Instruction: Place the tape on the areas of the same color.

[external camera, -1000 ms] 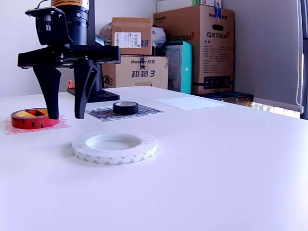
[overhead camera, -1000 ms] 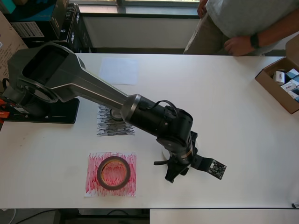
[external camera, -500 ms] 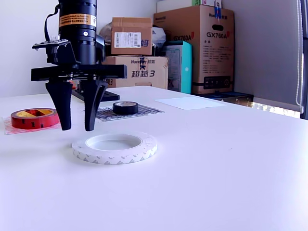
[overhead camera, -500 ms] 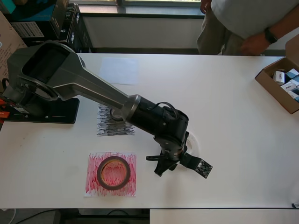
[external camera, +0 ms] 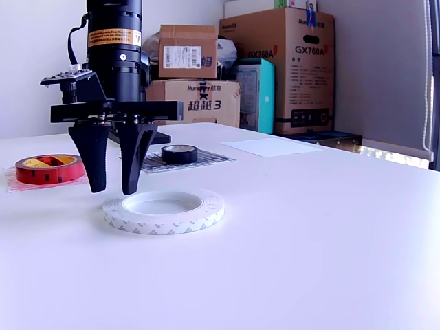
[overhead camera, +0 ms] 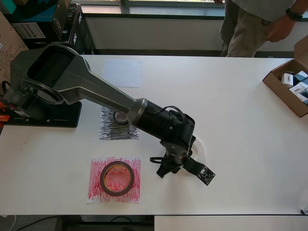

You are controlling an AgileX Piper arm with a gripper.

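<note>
A white tape roll (external camera: pixel 163 210) lies flat on the bare table; in the overhead view only its edge (overhead camera: pixel 201 148) shows past my wrist. My gripper (external camera: pixel 113 190) hangs open and empty just above the table, at the roll's rim on the exterior view's left, and it also shows from overhead (overhead camera: pixel 163 171). A red tape roll (overhead camera: pixel 117 178) rests on the red scribbled area (overhead camera: pixel 132 191). A black tape roll (external camera: pixel 179 153) sits on the black scribbled area (overhead camera: pixel 108 131). The white area (overhead camera: pixel 122 73) holds nothing.
The arm's base (overhead camera: pixel 43 115) stands at the overhead view's left edge. An open cardboard box (overhead camera: pixel 288 87) with small items sits at the right edge. A person (overhead camera: pixel 255 24) stands beyond the far side. Cartons (external camera: pixel 275 69) are stacked behind the table.
My gripper has shifted toward the overhead view's left, come lower, and its fingers stand as far apart as a second ago. The person has walked toward the overhead view's right.
</note>
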